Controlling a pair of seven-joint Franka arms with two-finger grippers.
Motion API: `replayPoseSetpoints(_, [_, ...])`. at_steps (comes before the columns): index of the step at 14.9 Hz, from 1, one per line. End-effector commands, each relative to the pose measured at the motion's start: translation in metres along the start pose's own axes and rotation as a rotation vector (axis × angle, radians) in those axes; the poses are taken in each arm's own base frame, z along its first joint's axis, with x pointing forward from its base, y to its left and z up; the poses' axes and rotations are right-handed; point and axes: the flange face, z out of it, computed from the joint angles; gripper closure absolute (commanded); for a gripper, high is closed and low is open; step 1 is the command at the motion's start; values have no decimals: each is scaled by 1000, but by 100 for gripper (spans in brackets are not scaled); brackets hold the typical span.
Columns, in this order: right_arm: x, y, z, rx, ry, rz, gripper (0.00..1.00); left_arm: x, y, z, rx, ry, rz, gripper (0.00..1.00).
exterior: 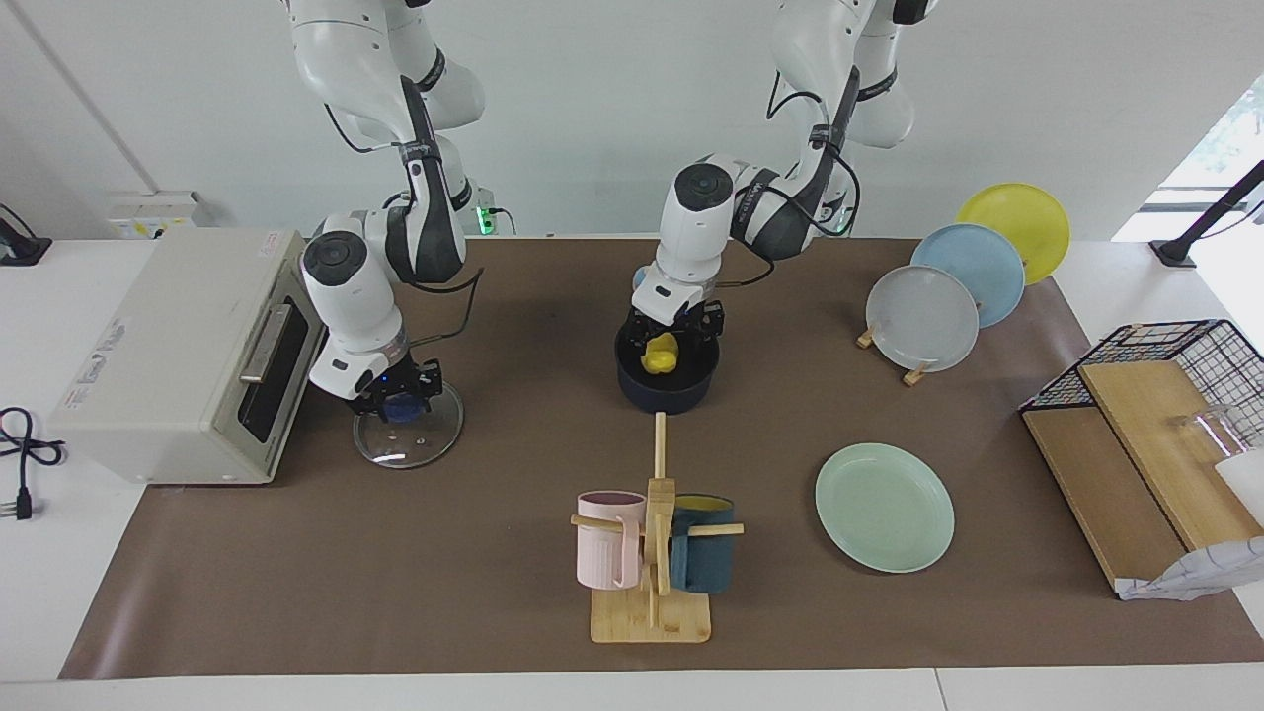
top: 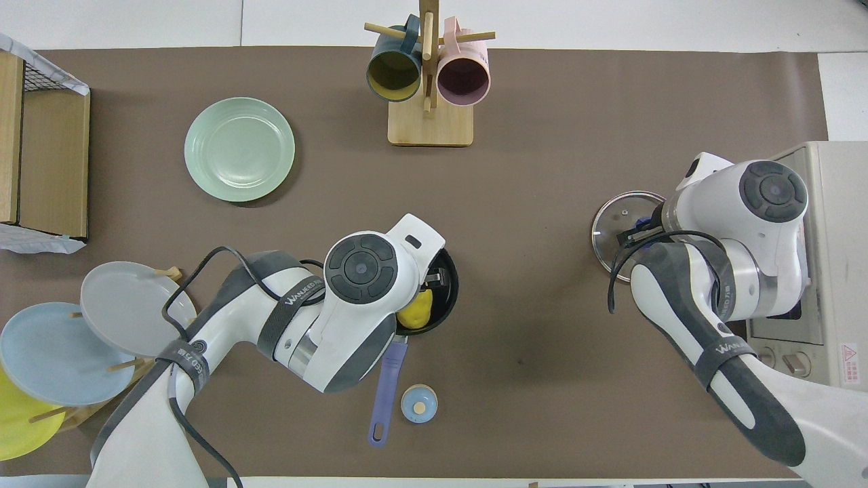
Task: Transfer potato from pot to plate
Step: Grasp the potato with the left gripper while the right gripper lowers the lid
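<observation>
The yellow potato (exterior: 660,354) (top: 416,311) lies inside the dark navy pot (exterior: 667,387) (top: 448,287), whose blue handle (top: 384,396) points toward the robots. My left gripper (exterior: 673,339) is lowered into the pot, open, with a finger on each side of the potato. The mint-green plate (exterior: 884,507) (top: 239,149) lies bare, farther from the robots and toward the left arm's end. My right gripper (exterior: 395,397) is shut on the blue knob of the glass lid (exterior: 410,439) (top: 618,227), low beside the oven.
A toaster oven (exterior: 188,355) stands at the right arm's end. A wooden mug rack (exterior: 652,553) with a pink and a teal mug stands farther out from the pot. Grey, blue and yellow plates lean in a rack (exterior: 923,318). A small blue bell (top: 419,403) sits by the handle.
</observation>
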Motion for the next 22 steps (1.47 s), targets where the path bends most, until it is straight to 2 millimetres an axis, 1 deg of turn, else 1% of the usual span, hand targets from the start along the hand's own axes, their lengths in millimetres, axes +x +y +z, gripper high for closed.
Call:
replayPoseSetpoints(1, [-8,2,-3,15,11,-1,12,-6,-4,13,-4,-1,-12,0])
replayPoseSetpoints(2, [-6,2,-7,36,17,26,0,-4,-3,16,-8,4,-17,0])
replayPoseSetpoints(3, [-2,1,-16,56,27,42,0,-4,-2,21,-10,6,-16,0])
replayPoseSetpoints(4, [4,2,-34,69,19,52,0,-4,-3,24,-5,2,-16,0])
replayPoseSetpoints(6, [22,4,-90,85,-11,91,0,-6,-3,26,-3,0,-15,0])
replayPoseSetpoints(7, [29,6,-122,87,-19,133,0,-6,-3,26,-4,1,-16,0])
replayPoseSetpoints(8, [34,10,-154,90,-26,169,0,-6,-3,27,-3,0,-17,0])
replayPoseSetpoints(9, [36,12,-182,92,-38,191,0,-10,0,34,5,-10,-11,0])
replayPoseSetpoints(10, [34,15,-209,89,-40,201,0,-11,1,38,9,-13,-10,0])
replayPoseSetpoints(11, [27,26,-224,83,-46,215,0,-12,1,40,12,-17,-9,0])
replayPoseSetpoints(12, [15,38,-236,87,-55,236,0,-13,1,41,13,-18,-7,0])
replayPoseSetpoints(14, [-7,50,-250,73,-76,259,0,-16,2,43,17,-21,-1,0])
replayPoseSetpoints(15, [-17,61,-258,64,-69,276,0,-16,2,43,17,-21,-3,3])
replayPoseSetpoints(16, [-19,60,-258,62,-68,275,0,-16,2,44,18,-22,-1,10])
replayPoseSetpoints(17, [-20,61,-258,62,-70,278,0,-16,2,43,18,-22,-1,22])
replayPoseSetpoints(18, [-20,61,-258,61,-70,275,0,-15,2,43,18,-22,-3,36])
replayPoseSetpoints(19, [-21,63,-258,51,-73,274,0,-13,2,42,15,-20,-4,56])
replayPoseSetpoints(20, [-23,62,-259,48,-88,271,0,-11,1,44,18,-23,-7,73])
replayPoseSetpoints(21, [-28,60,-264,51,-95,271,0,-9,0,43,17,-22,-10,87])
replayPoseSetpoints(22, [-32,58,-264,51,-100,271,0,-8,-1,42,18,-23,-10,97])
